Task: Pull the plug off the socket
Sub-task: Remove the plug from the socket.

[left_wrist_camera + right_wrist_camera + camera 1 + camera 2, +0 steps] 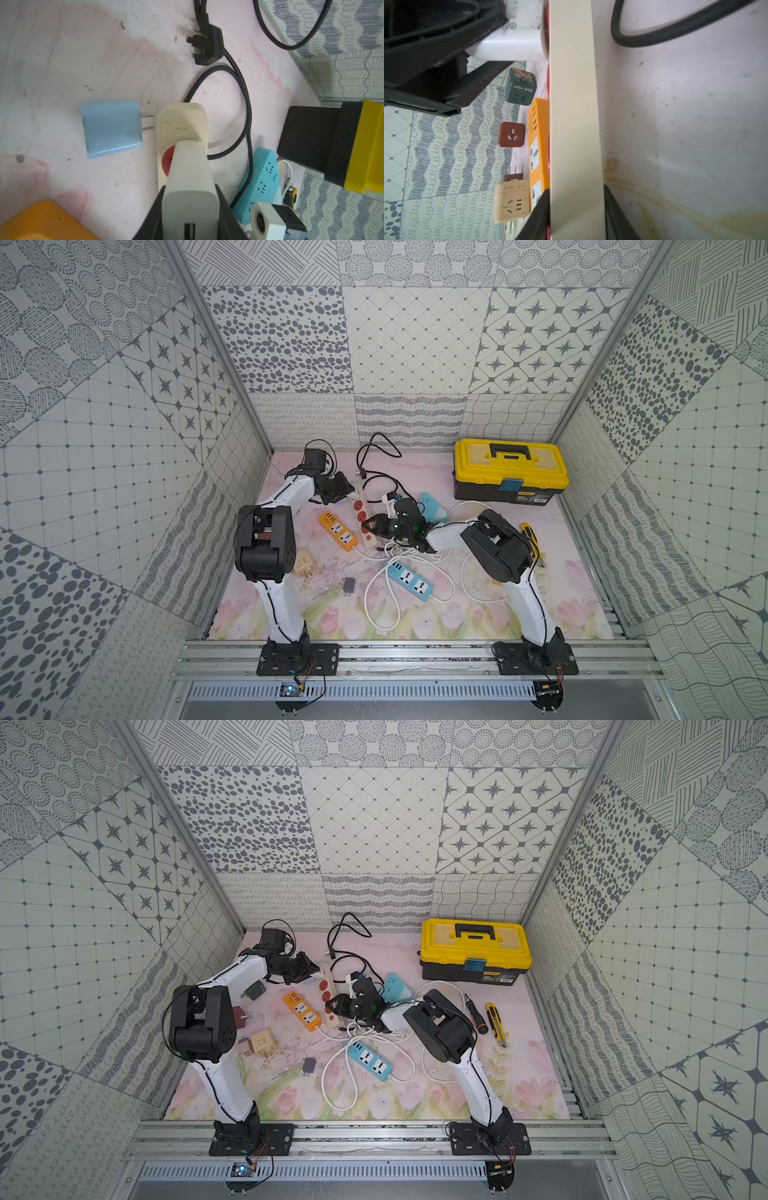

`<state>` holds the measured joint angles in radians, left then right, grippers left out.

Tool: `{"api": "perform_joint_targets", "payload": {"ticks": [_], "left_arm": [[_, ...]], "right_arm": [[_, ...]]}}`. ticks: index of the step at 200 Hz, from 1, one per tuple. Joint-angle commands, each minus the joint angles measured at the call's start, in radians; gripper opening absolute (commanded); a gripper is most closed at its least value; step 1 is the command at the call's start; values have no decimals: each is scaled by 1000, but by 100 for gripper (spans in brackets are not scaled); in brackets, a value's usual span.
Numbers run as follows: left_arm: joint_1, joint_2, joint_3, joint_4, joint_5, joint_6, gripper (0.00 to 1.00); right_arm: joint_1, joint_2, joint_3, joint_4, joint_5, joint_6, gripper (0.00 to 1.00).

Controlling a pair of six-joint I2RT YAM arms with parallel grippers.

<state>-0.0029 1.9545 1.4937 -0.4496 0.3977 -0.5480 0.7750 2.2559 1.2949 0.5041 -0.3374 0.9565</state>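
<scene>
the walls (415, 344) are flat panels printed grey on white with dots, stars, grids and wavy lines, joined by aluminium corner rails. the desk (457, 614) wears a smooth pink mat with faded tulips, scuffed with dark specks near its middle. at the back right stands a toolbox (511, 470), a hard plastic block with a yellow lid over a black base and a black handle.

the strip (182, 122) is a long cream plastic bar with rounded corners and round red sockets. it lies mid-desk toward the back, between the two arms. the right tool (577, 207) is clamped across it toward its near end, with a black jaw on each long side. an orange strip (337, 531), boxy and shorter, lies just beside it.

the plug (191, 176) is a glossy white block with rounded edges, its base against a red socket near the strip's far end. the left tool (190, 209) grips it, with the jaws pressed on its two flanks. a matte black cord (245, 104) curls past the strip's far end. a pale blue adapter (112, 128), a wedge with two bare metal prongs, lies flat just beside that end.
</scene>
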Motion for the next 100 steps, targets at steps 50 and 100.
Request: {"api": "perform_joint_targets", "payload": {"ticks": [50, 100], "left_arm": [[64, -83, -177, 364, 306, -297, 0], [-90, -99, 24, -107, -206, 167, 0]], "right_arm": [[-60, 12, -74, -226, 250, 129, 0], [-66, 16, -70, -227, 246, 129, 0]]}}
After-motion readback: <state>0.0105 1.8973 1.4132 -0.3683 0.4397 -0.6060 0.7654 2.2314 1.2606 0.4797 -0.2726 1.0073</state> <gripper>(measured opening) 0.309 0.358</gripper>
